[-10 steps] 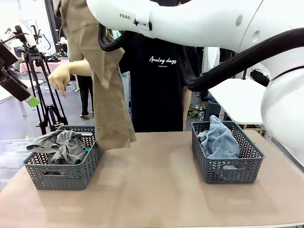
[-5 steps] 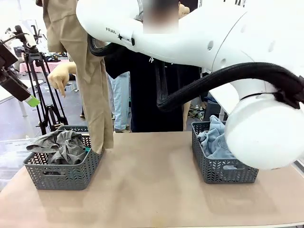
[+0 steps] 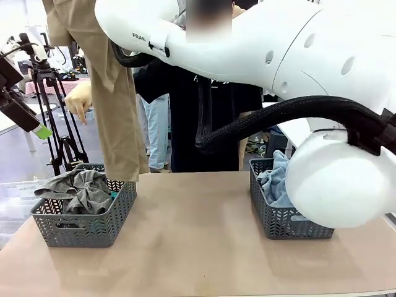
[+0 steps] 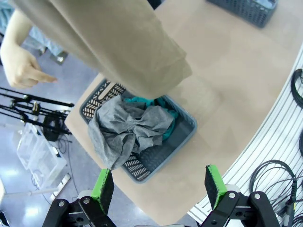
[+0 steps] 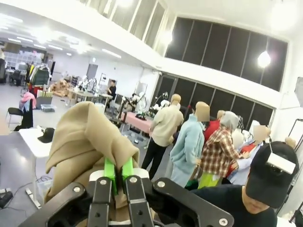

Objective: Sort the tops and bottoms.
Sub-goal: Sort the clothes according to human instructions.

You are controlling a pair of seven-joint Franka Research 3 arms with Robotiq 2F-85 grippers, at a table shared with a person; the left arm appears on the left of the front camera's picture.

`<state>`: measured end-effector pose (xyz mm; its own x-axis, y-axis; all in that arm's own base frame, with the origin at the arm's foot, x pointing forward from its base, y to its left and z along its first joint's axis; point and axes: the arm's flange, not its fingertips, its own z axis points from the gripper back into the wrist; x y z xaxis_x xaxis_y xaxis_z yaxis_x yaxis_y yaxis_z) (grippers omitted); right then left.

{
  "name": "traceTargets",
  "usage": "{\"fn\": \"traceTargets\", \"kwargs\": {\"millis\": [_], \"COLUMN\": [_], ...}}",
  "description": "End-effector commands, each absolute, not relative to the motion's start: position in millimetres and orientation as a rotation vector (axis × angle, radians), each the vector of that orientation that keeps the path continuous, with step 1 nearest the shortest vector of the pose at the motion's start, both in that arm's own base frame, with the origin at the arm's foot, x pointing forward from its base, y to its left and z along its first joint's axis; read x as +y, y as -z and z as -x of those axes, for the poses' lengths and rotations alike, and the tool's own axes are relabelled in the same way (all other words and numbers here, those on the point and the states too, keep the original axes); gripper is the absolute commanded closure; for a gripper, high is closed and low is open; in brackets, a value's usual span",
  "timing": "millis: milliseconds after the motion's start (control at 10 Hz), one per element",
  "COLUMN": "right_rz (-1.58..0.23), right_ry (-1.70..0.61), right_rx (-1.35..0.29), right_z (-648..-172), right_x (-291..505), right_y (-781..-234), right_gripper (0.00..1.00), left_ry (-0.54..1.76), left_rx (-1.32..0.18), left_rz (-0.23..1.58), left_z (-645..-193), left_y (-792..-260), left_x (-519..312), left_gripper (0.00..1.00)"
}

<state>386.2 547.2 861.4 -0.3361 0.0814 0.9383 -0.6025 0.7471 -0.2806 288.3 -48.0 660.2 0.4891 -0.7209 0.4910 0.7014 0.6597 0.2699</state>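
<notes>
Khaki trousers (image 3: 114,93) clamped high in right gripper (image 5: 118,176), hem dangled over left basket (image 3: 86,226) holding grey top (image 3: 77,189). Left gripper (image 4: 156,187) held apart, empty. Risk: hem draped over rim onto surface if released off-centre.

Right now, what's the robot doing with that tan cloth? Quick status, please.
Right gripper shut on khaki trousers, hanging over left basket. Left gripper open, hovering. Person's hand beside the cloth.
</notes>
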Motion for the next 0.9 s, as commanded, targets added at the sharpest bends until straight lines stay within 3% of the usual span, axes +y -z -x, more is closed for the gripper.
{"fn": "traceTargets", "kwargs": {"millis": [0, 500, 800], "right_rz": [-0.509, -0.644, -0.613], "right_ry": [-0.674, -0.572, -0.563], "right_rx": [-1.841, -1.782, -1.679], "right_z": [-454.8, -502.2, -517.2], "right_x": [640.4, 685.9, 699.9], "right_y": [-927.4, -835.8, -782.3], "right_gripper": [1.00, 1.00, 1.00], "left_ry": [0.859, 0.859, 0.859], "left_rx": [-0.602, -0.602, -0.602], "left_rz": [-0.040, -0.040, -0.040], "left_z": [-286.6, -286.6, -286.6], "left_y": [-662.1, -662.1, -662.1], "left_x": [-46.8, -46.8, -46.8], "left_gripper": [0.00, 0.00, 0.00]}}
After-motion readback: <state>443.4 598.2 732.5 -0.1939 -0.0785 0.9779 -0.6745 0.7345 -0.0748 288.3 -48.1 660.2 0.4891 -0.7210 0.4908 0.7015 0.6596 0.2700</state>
